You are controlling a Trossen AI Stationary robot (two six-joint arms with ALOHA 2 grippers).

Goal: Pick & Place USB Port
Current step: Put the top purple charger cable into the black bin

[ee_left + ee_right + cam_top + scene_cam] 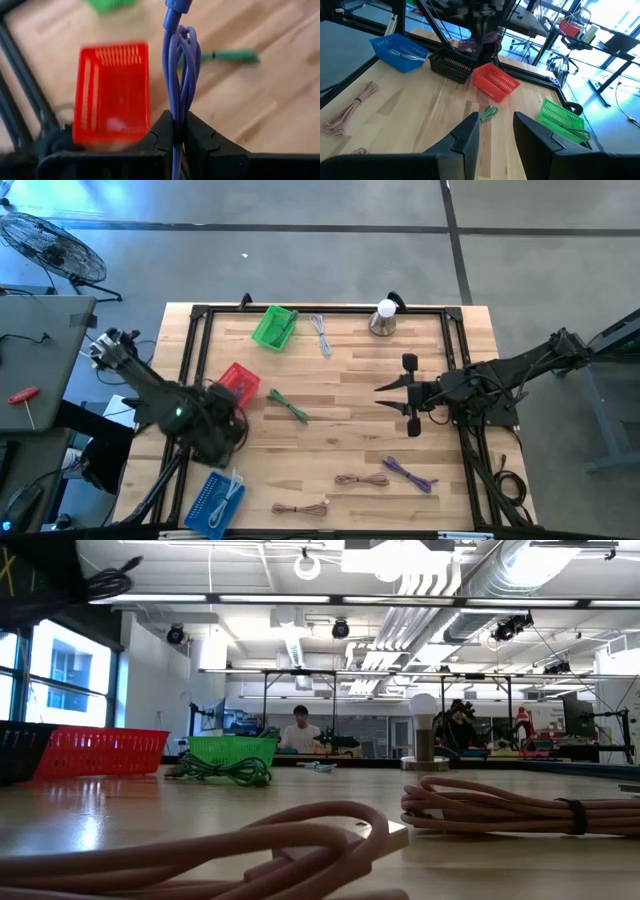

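Left wrist view shows my left gripper [179, 135] clamped on a folded bundle of purple USB cable [181, 65], the loops standing up between the two dark fingers and a plug end near the frame's upper edge. Beyond it lies a red basket [112, 92] on the wooden table [280, 90], with a green cable [235, 56] farther off.

From overhead, the left gripper [222, 423] hangs over the table's left side, just beside the red basket [238, 381] and above a dark bin I can barely make out under the arm. A blue basket [213, 502] holding a white cable sits nearer the front edge, and a green basket [275, 326] sits at the back. My right gripper [412, 395] waits over the right-centre of the table with its fingers apart, holding nothing; another purple cable [410, 473] and two pink cables [360, 480] lie loose on the wood.

My worries from here: the grip sits low on the bundle, so the tall loops could sway, slip through, or catch a basket rim as I lower. Letting go off-centre might leave the cable draped over a wall or spill it on the table. With the baskets so close together, I could also drop it in the wrong one.
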